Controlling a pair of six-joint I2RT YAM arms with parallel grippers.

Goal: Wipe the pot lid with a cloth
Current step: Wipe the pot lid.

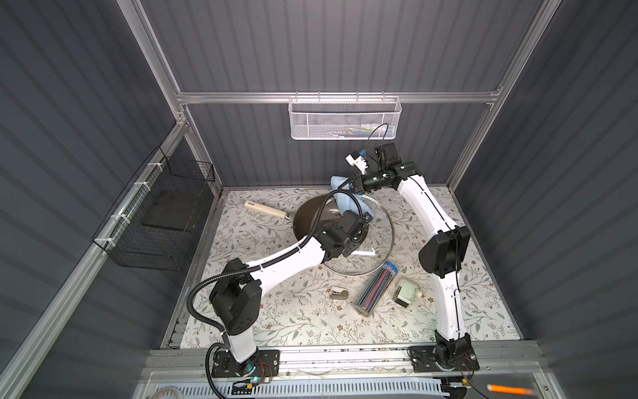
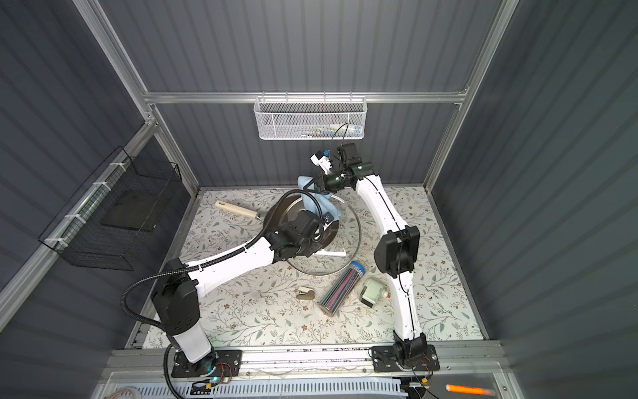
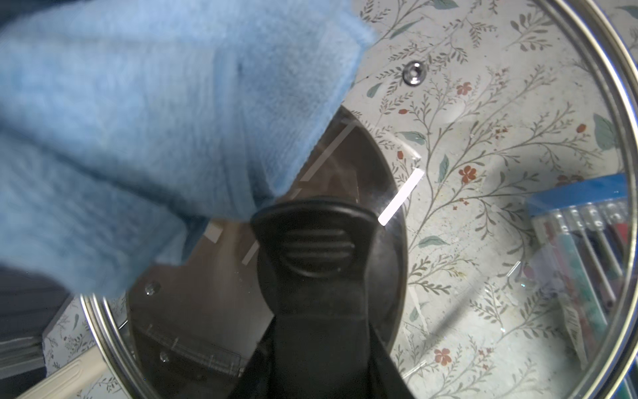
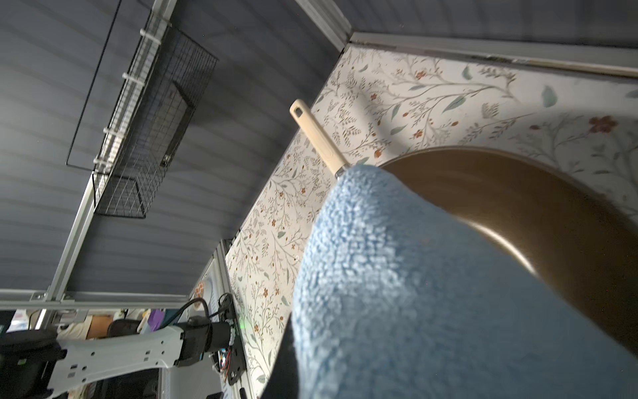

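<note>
Blue cloth: one, pinched in the right gripper. One glass lid, handle squeezed by the left gripper. One brown pan. Two arms.

I find no lettering, label, brand or number that I can read anywhere. The small box near the table's right edge shows a pale face, too small for me to make out.
</note>
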